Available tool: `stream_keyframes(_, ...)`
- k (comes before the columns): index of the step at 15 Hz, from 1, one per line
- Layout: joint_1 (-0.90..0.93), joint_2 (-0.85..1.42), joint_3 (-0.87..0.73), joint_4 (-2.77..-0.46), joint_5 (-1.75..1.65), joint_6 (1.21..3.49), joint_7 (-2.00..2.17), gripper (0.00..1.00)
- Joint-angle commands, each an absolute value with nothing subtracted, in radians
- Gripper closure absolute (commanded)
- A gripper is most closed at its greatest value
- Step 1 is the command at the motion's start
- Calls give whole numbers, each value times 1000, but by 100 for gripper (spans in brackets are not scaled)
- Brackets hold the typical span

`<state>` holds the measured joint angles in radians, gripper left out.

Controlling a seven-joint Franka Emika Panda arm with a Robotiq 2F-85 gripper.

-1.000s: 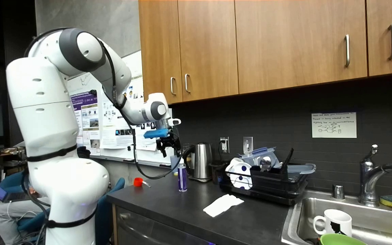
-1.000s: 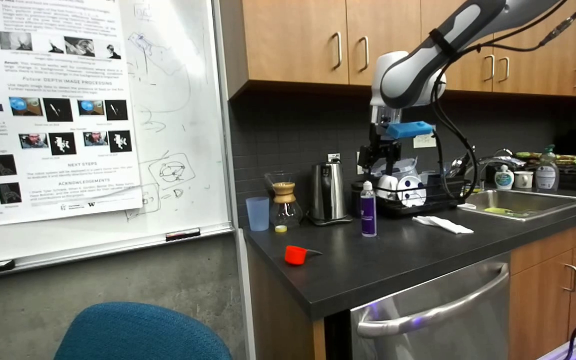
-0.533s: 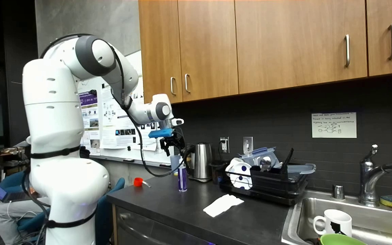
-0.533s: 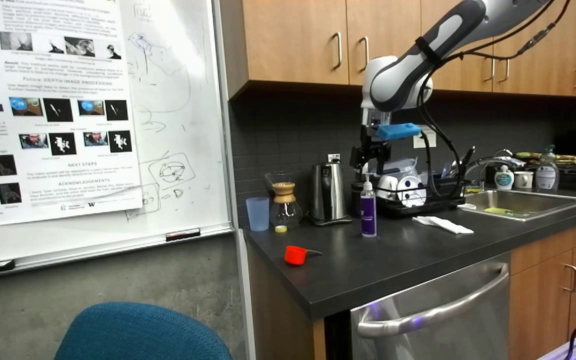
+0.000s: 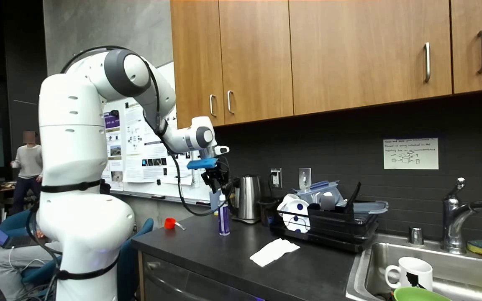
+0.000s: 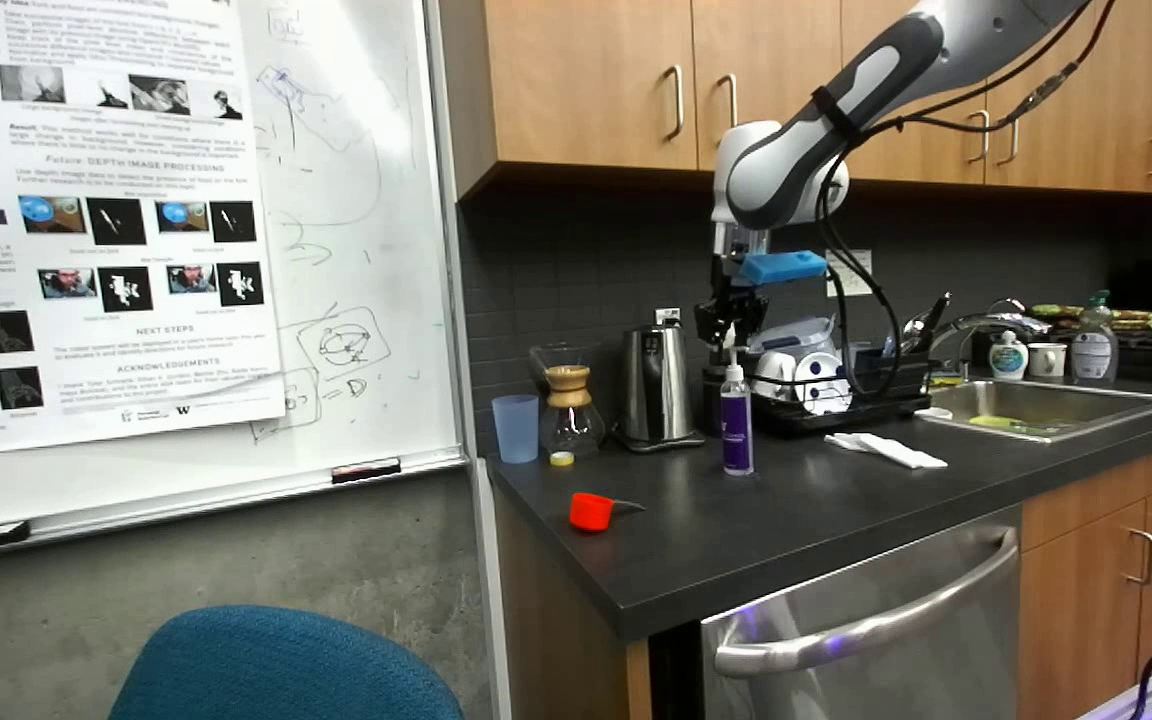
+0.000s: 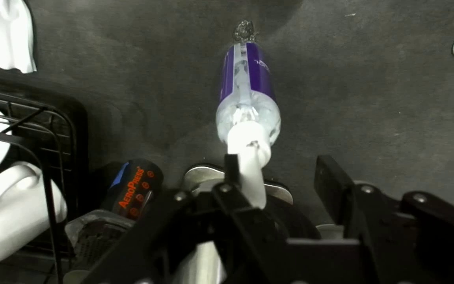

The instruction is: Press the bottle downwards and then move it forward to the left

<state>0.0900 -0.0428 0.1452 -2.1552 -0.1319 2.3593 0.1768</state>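
Observation:
The bottle (image 5: 224,219) stands upright on the dark counter, with a purple label, clear body and white pump top; it also shows in an exterior view (image 6: 737,430). In the wrist view the bottle (image 7: 246,75) points its white nozzle toward my jaws. My gripper (image 7: 282,169) is open, with the nozzle between the fingers, close to the left finger, and a wide gap to the right finger. Whether that finger touches the nozzle I cannot tell. In both exterior views the gripper (image 5: 215,186) is at the height of the bottle's top (image 6: 726,335).
A steel kettle (image 6: 658,385) stands behind the bottle. A black dish rack (image 5: 324,225) with dishes is beside it. A red measuring cup (image 6: 591,511) lies near the counter's end, a white cloth (image 5: 273,251) near its front. A blue cup (image 6: 516,428) and glass carafe (image 6: 572,420) stand at the back.
My arm has moved toward the bottle and a little lower, bringing the open gripper to its top. The bottle stands in the same place. A person has appeared in the background.

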Motion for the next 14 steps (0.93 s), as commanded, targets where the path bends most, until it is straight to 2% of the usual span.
stream_keyframes(1, 96, -38, 134, -2134, -139, 2345, 164, 79)
stream_keyframes(4, 92, -46, 128, -2142, -138, 2346, 165, 99)
stream_keyframes(5, 92, -51, 126, -2147, -137, 2347, 165, 100)
stream_keyframes(6, 91, -54, 124, -2151, -136, 2349, 165, 96)
stream_keyframes(14, 96, -96, 120, -2178, -120, 2339, 156, 96)
